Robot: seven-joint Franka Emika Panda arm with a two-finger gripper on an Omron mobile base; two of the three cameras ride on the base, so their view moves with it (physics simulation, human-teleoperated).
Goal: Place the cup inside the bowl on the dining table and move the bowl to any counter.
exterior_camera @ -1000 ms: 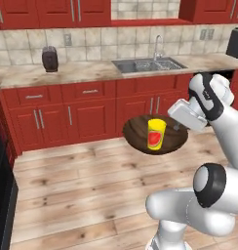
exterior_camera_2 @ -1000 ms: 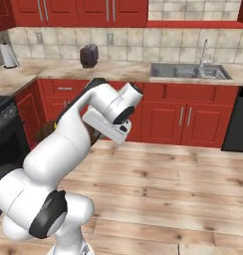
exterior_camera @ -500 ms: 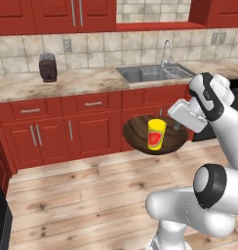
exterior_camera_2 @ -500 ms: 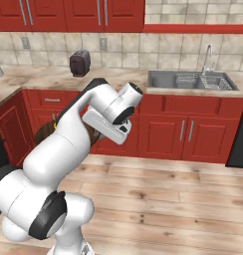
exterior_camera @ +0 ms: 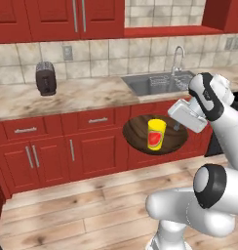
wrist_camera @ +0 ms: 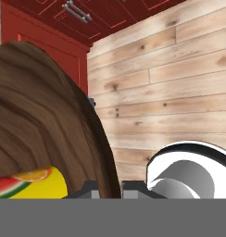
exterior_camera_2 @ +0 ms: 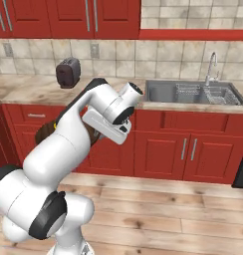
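Counter (exterior_camera: 67, 100) runs along the back wall over red cabinets (exterior_camera: 52, 151), tiled backsplash behind it. Wood floor (exterior_camera: 67, 215) below. Sink (exterior_camera: 157, 83) with faucet (exterior_camera: 177, 58) set into the counter at right in the left base view; in the right base view the sink sits right of the arm. Toaster (exterior_camera: 45, 78) stands on the counter well left of the sink. White arm (exterior_camera: 218, 122) reaches forward, holding the bowl (exterior_camera: 140, 132) up in the air in front of the cabinets, above counter height and above the floor, roughly level. Bowl is dark wood grain, wide and shallow. Cup (exterior_camera: 156, 134) stands upright inside the bowl, yellow with red mark, near the middle. Gripper (exterior_camera: 177, 127) is at the bowl's right rim, fingers pinched together on the rim; hand view shows the rim passing between the two dark tips (wrist_camera: 89, 190) with the cup's side at lower left. In the right base view the arm covers most of the bowl, just a brown edge shows at left.
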